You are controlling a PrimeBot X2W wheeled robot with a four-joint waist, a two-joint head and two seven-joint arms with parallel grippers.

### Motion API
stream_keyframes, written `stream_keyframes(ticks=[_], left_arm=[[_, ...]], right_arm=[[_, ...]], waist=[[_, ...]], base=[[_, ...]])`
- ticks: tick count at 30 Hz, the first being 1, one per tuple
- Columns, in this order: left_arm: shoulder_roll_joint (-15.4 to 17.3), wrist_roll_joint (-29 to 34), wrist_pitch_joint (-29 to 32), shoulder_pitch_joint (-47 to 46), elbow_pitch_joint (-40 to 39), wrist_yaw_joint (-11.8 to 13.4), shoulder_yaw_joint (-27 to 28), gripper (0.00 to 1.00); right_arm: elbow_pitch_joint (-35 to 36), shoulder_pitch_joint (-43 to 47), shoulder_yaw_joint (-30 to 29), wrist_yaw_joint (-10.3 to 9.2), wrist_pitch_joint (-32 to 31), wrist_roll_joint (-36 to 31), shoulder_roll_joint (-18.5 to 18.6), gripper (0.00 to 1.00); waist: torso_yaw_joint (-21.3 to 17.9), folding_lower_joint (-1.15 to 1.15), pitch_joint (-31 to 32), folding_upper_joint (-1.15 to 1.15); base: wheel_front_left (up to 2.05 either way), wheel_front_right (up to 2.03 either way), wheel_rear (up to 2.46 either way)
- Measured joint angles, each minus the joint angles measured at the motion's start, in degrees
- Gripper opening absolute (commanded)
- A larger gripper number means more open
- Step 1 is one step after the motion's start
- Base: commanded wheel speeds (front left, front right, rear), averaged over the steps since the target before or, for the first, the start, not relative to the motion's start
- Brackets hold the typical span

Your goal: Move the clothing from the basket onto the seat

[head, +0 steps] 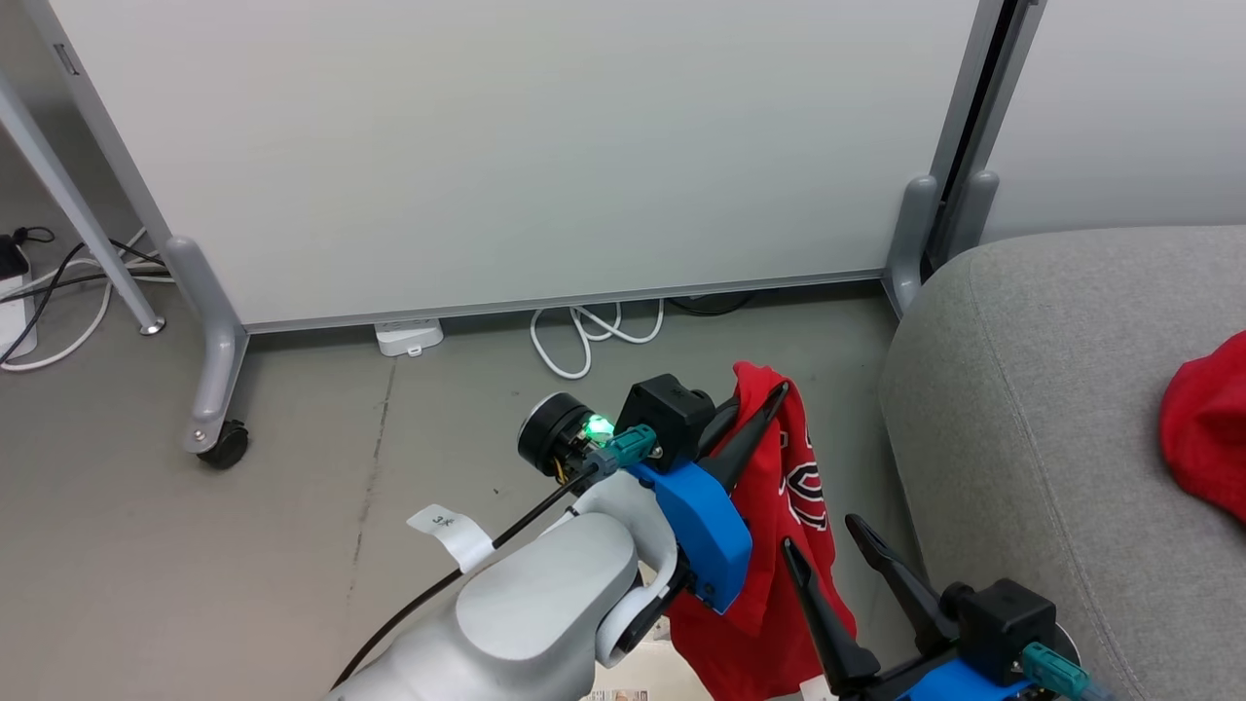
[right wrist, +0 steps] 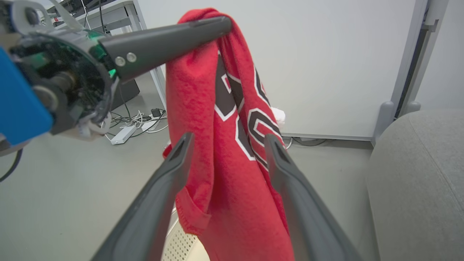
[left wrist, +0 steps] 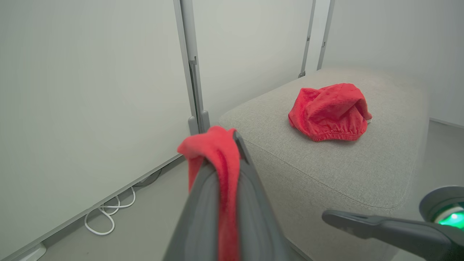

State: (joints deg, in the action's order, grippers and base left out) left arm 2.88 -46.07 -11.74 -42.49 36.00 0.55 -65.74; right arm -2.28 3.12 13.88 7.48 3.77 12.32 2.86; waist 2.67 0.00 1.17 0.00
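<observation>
Grey floor [head: 389, 506] lies under everything. Nearest, at the lower right of the head view, the right tool [head: 821, 534] stands with fingers spread wide and grips nothing; the hanging cloth falls between them in its wrist view, perhaps so it can steady the lower end. Just beyond, the left tool [head: 769, 404] is pinched tight on the top fold of a red garment [head: 793, 467] with dark printed marks, carried high so it clears the floor and the seat edge. A sliver of perforated basket [right wrist: 183, 241] shows at the bottom of the right wrist view; its contents cannot be told. At frame right, the seat [head: 1051, 409] already bears one crumpled red piece [head: 1207, 428]. Farthest back stand white partition panels [head: 535, 146]
</observation>
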Motion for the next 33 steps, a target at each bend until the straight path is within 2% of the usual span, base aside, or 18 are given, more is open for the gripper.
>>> stream_keyframes(ticks=[14,23,33], left_arm=[[0.0,-3.3,-1.5,-1.4,1.1,0.9,-3.3,0.00],[0.0,-4.8,-1.8,-2.3,1.3,0.9,-5.0,0.00],[0.0,-5.9,-2.0,-2.9,1.2,0.9,-6.2,0.00]], right_arm=[[-3.2,-2.8,0.6,0.00,-2.3,-0.9,0.0,1.00],[-10.8,-9.1,2.2,0.00,-4.0,-1.5,0.4,1.00],[-21.2,-15.7,5.5,0.00,-3.7,2.9,0.4,1.00]], waist=[[-0.6,0.00,-0.5,0.00],[-0.5,0.00,-0.8,0.00],[-0.2,0.00,-0.8,0.00]], base=[[0.00,0.00,0.00],[0.00,0.00,0.00],[0.00,0.00,0.00]])
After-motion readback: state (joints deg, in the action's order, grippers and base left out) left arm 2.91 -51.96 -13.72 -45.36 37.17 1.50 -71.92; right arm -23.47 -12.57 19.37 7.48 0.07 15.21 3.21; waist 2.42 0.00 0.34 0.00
